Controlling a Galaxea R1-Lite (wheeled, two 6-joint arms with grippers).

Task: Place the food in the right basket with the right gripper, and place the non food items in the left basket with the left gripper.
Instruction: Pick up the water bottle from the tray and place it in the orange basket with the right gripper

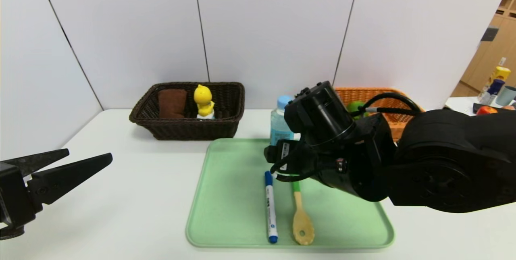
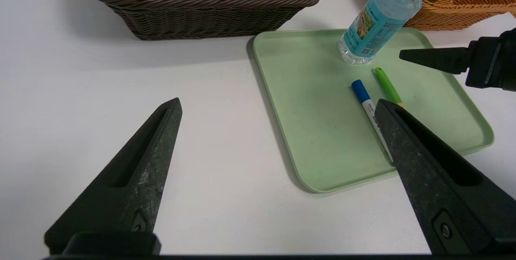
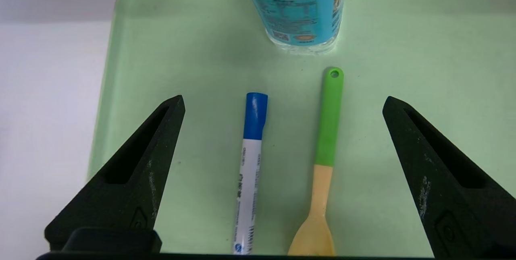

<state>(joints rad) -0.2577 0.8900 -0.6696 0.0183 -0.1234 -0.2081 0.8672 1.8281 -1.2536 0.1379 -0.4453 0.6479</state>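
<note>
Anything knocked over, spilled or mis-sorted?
Nothing stands out. The water bottle stands upright on the green tray; the marker and spoon lie flat beside each other. No spill.

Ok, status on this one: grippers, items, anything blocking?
Right gripper open over tray, facing water bottle. Left gripper open, off tray. Marker, spoon on tray; towel, duck in left basket. Nothing blocking.
</note>
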